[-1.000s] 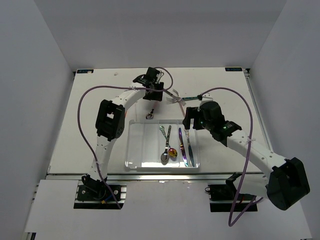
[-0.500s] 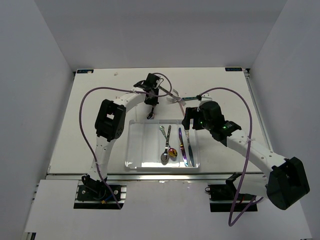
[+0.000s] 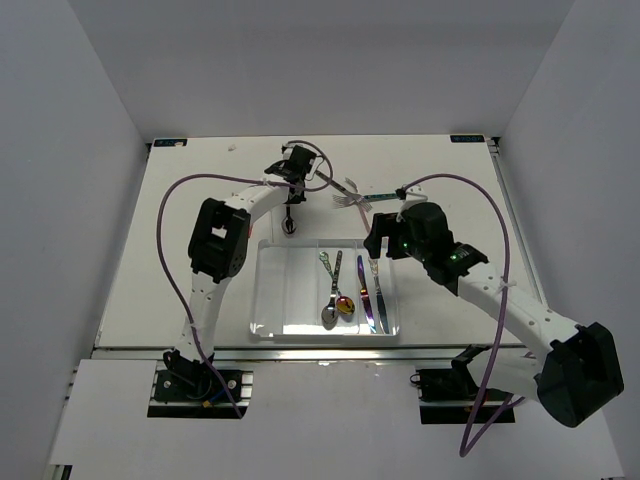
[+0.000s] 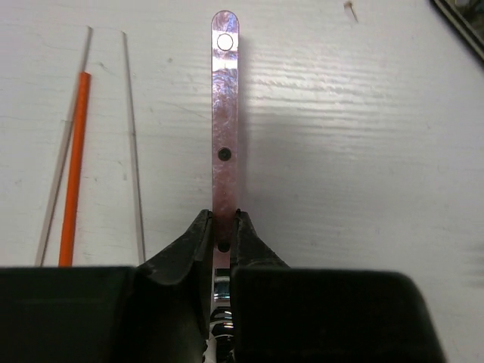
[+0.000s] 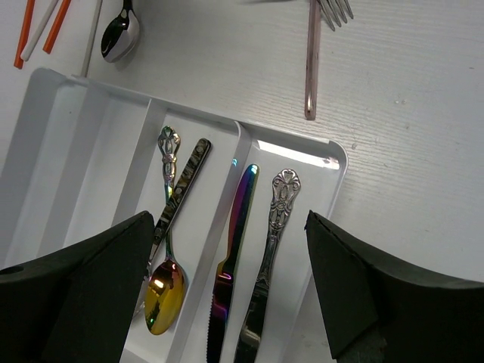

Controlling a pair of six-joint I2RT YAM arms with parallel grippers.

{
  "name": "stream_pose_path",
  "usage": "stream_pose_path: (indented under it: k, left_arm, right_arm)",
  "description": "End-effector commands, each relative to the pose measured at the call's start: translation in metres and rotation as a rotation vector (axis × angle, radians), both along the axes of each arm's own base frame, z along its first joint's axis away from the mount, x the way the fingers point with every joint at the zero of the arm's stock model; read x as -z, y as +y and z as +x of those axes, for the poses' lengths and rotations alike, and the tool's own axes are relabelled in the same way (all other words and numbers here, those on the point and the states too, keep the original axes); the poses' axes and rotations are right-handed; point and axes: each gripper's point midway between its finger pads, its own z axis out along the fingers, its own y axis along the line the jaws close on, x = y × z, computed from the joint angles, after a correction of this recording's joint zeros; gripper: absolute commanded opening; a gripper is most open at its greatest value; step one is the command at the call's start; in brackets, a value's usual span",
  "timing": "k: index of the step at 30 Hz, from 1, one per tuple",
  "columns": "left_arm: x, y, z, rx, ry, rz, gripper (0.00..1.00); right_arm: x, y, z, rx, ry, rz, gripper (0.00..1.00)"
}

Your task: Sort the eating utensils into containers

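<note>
Utensil [image 4: 225,136] with pink handle between fingers [image 4: 190,246] of left hand [image 4: 222,238]

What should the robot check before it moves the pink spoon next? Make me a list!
1. Grip: left hand shut on the pink-handled metal spoon: ok.
2. Handle straight between the fingers: ok.
3. Spoon lifted off the white table: cannot tell.
4. Other side: right hand open, holding nothing: ok.
5. Room beside the two spoons in the clear plastic tray: ok.
</note>
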Motion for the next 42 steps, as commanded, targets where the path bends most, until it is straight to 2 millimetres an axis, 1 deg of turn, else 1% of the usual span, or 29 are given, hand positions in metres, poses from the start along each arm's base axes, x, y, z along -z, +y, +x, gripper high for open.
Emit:
stream_pose_path:
  k: [1, 4, 6, 7, 12, 13, 15, 16, 18, 19, 22, 23, 24, 25, 26, 27, 28, 29, 30, 31, 32, 33, 34, 35, 36, 37, 38, 40, 42]
  left_arm:
    - [-0.078, 0.004, 0.022, -0.079, -0.2, -0.07, 0.0]
    - [-0.102, 0.002, 0.026, -0.087, -0.265, -0.111, 0.0]
    - [-0.112, 0.0, 0.027, -0.081, -0.287, -0.131, 0.0]
    - [-0.123, -0.001, 0.027, -0.08, -0.308, -0.144, 0.0]
    - [-0.146, -0.006, 0.026, -0.058, -0.335, -0.185, 0.0]
    - [-0.154, -0.007, 0.024, -0.057, -0.345, -0.2, 0.0]
    - [-0.16, -0.009, 0.018, -0.056, -0.335, -0.23, 0.0]
    - [-0.17, -0.008, 0.014, -0.06, -0.344, -0.247, 0.0]
    - [-0.172, -0.011, 0.004, -0.073, -0.318, -0.297, 0.0]
    - [-0.183, -0.011, -0.001, -0.075, -0.326, -0.325, 0.0]
    - [-0.177, -0.018, -0.019, -0.085, -0.274, -0.407, 0.0]
    - [-0.188, -0.02, -0.026, -0.094, -0.285, -0.452, 0.0]
    - [-0.176, -0.025, -0.036, -0.086, -0.254, -0.462, 0.0]
    - [-0.177, -0.028, -0.042, -0.085, -0.257, -0.477, 0.0]
    - [-0.188, -0.029, -0.05, -0.098, -0.274, -0.51, 0.0]
    - [-0.178, -0.035, -0.062, -0.092, -0.25, -0.511, 0.0]
    - [-0.185, -0.044, -0.073, -0.091, -0.258, -0.539, 0.0]
    - [-0.182, -0.049, -0.08, -0.091, -0.256, -0.541, 0.0]
    - [-0.17, -0.052, -0.09, -0.092, -0.233, -0.529, 0.0]
    - [-0.168, -0.052, -0.097, -0.11, -0.241, -0.51, 0.0]
    - [-0.164, -0.058, -0.104, -0.11, -0.237, -0.513, 0.0]
    - [-0.165, -0.072, -0.117, -0.081, -0.235, -0.521, 0.0]
    - [-0.151, -0.072, -0.127, -0.086, -0.217, -0.501, 0.0]
    - [-0.145, -0.084, -0.136, -0.079, -0.206, -0.528, 0.0]
    - [-0.142, -0.089, -0.143, -0.076, -0.197, -0.548, 0.0]
    - [-0.123, -0.091, -0.154, -0.073, -0.159, -0.548, 0.0]
    - [-0.12, -0.105, -0.162, -0.058, -0.153, -0.59, 0.0]
    - [-0.101, -0.113, -0.175, -0.04, -0.117, -0.583, 0.0]
    - [-0.095, -0.13, -0.189, 0.008, -0.099, -0.594, 0.0]
  right_arm:
    - [-0.014, -0.002, 0.005, 0.008, -0.055, 0.021, 0.86]
    - [-0.014, -0.004, 0.005, 0.015, -0.058, 0.018, 0.86]
    - [-0.014, -0.005, 0.005, 0.018, -0.059, 0.02, 0.86]
    - [-0.014, -0.005, 0.005, 0.02, -0.058, 0.021, 0.86]
    - [-0.018, -0.005, 0.005, 0.016, -0.072, 0.038, 0.86]
    - [-0.018, -0.007, 0.005, 0.022, -0.074, 0.036, 0.86]
    - [-0.022, -0.009, 0.005, 0.037, -0.079, 0.043, 0.86]
    - [-0.023, -0.01, 0.006, 0.043, -0.082, 0.047, 0.86]
    - [-0.028, -0.014, 0.006, 0.067, -0.094, 0.057, 0.86]
    - [-0.032, -0.016, 0.006, 0.076, -0.107, 0.067, 0.87]
    - [-0.043, -0.022, 0.006, 0.116, -0.129, 0.089, 0.89]
    - [-0.048, -0.024, 0.006, 0.127, -0.139, 0.095, 0.89]
    - [-0.052, -0.03, 0.006, 0.157, -0.146, 0.093, 0.89]
    - [-0.055, -0.033, 0.005, 0.167, -0.153, 0.092, 0.89]
    - [-0.057, -0.035, 0.005, 0.175, -0.159, 0.09, 0.89]
    - [-0.061, -0.039, 0.004, 0.192, -0.164, 0.081, 0.89]
    - [-0.063, -0.042, 0.004, 0.201, -0.167, 0.076, 0.89]
    - [-0.064, -0.045, 0.003, 0.206, -0.168, 0.069, 0.89]
    - [-0.067, -0.048, 0.001, 0.216, -0.173, 0.062, 0.89]
    - [-0.068, -0.05, -0.001, 0.217, -0.174, 0.058, 0.89]
    - [-0.069, -0.052, -0.002, 0.22, -0.178, 0.057, 0.89]
    - [-0.07, -0.055, -0.004, 0.229, -0.184, 0.056, 0.89]
    - [-0.07, -0.057, -0.006, 0.231, -0.183, 0.052, 0.89]
    - [-0.07, -0.058, -0.007, 0.235, -0.187, 0.052, 0.89]
    - [-0.068, -0.059, -0.008, 0.236, -0.183, 0.049, 0.89]
    - [-0.066, -0.06, -0.009, 0.236, -0.178, 0.045, 0.89]
    - [-0.064, -0.06, -0.01, 0.237, -0.174, 0.043, 0.89]
    - [-0.061, -0.06, -0.01, 0.234, -0.167, 0.04, 0.89]
    - [-0.06, -0.058, -0.011, 0.223, -0.162, 0.043, 0.89]
